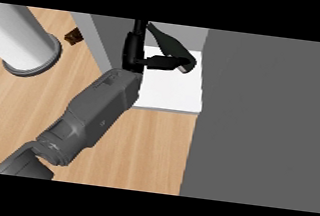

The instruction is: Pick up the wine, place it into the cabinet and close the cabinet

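One hand (156,62), the left, holding a dark bottle, beside one grey cabinet (266,118).

Left forearm (95,112) enters at the lower left and slants up toward centre. Left hand (135,56) is at its tip, fingers (172,46) pointing up the picture.

One forearm (95,112), one hand (159,62), one white cylinder (15,37), one grey cabinet (266,118)
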Available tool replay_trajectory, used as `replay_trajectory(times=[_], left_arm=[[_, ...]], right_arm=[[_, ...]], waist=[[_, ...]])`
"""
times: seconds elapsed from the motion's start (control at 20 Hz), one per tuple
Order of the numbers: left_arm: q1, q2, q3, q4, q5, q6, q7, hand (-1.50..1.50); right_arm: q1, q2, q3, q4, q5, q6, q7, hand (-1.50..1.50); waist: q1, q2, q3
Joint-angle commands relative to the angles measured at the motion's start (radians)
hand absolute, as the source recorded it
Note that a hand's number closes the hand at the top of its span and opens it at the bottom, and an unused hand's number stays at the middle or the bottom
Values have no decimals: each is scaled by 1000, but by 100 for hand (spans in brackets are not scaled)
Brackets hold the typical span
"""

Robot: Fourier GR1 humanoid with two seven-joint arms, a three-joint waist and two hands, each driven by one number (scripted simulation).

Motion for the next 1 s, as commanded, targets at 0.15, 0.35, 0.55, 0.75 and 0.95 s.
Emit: replay_trajectory(times=[0.15,0.35,0.55,0.75,0.95], left_arm=[[67,25,-17,-189,-11,-16,70,-150],[183,13,-47,-318,-38,5,37,-150],[272,28,-100,-508,-55,55,112,-150],[393,30,-153,-672,-75,86,148,-150],[538,62,-223,-886,-94,123,205,-150]], right_arm=[[77,20,48,-166,-39,-19,34,-150],[42,4,56,-206,-29,-50,112,-150],[38,-9,-11,-178,-74,-44,76,-150],[78,-13,51,-214,-36,-35,78,-150],[35,-11,45,-198,-41,-56,102,-150]], waist=[[30,-15,0],[31,-11,0],[44,-17,1],[32,-16,0],[41,-14,0]])
